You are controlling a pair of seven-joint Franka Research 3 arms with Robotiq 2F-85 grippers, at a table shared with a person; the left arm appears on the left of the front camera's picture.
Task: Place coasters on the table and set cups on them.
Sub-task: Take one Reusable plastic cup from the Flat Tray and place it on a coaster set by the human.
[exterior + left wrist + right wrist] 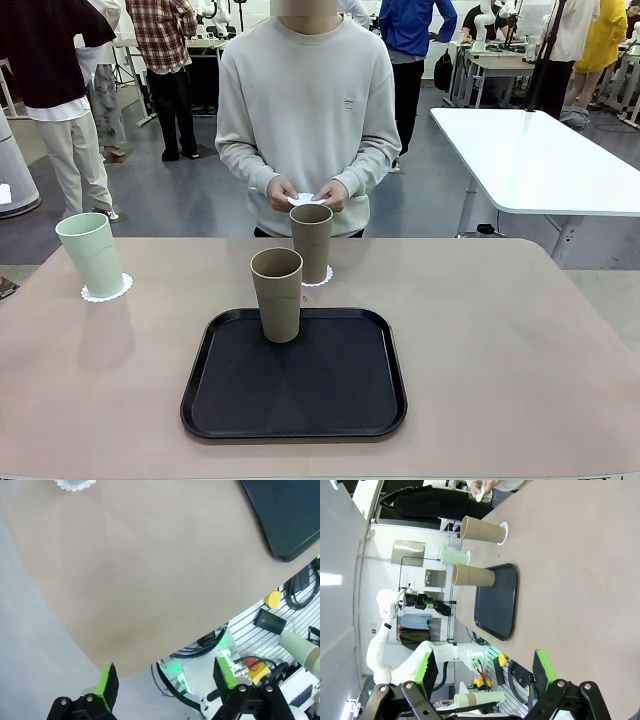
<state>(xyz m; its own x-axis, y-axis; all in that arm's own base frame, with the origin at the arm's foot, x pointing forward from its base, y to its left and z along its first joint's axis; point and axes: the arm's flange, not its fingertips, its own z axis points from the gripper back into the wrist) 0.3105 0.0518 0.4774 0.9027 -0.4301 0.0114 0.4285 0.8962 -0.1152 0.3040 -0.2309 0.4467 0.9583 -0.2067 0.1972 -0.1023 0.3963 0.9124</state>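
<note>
Black tray [200, 400] at lower centre holds one tan cup [276, 294] awaiting the person's doily [302, 199]; mint cup [91, 254] and other tan cup [311, 243] have theirs; left gripper [164, 670] and right gripper [484, 662] gape empty.

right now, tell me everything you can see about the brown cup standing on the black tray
The tan brown cup is a tall, handleless tumbler with a matte finish, tapering from a wide open rim to a narrower base. It stands upright, mouth up, with its base directly on the black tray, near the tray's far edge and a little left of its middle. Nothing else touches it, and no hand or gripper is on it.
</note>
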